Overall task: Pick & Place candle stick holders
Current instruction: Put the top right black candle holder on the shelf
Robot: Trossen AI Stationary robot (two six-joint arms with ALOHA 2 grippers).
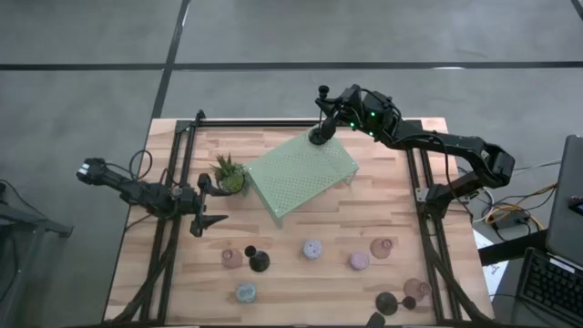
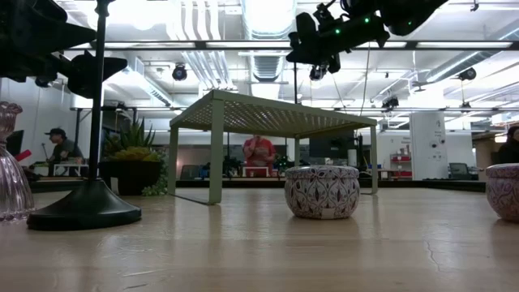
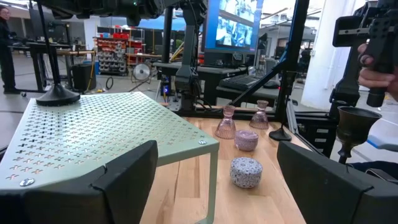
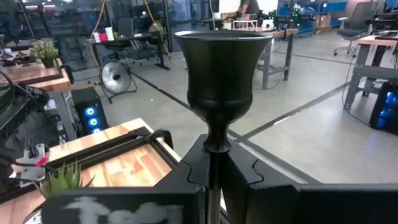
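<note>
R gripper (image 1: 322,111) over far corner of stand (image 1: 305,178), fingers clamped on stem of a black stick (image 4: 216,93). Stick upright, long axis vertical, cup end up; its round base (image 3: 57,94) sits on stand top close to the far edge, little margin there.

L gripper (image 1: 211,202) near table's L side, just beside plant (image 1: 230,175), fingers spread wide w/ nothing between them, facing stand's near-L end.

Rest of holders along near half of table (image 1: 392,182), well apart from stand: glass cup (image 1: 233,258) touching black base (image 1: 260,262), pucks (image 1: 312,249) (image 1: 359,261) (image 1: 245,292) mid-row, more by R near corner. Open wood between stand and that row. In low view a second black stick (image 2: 96,113) stands upright.
</note>
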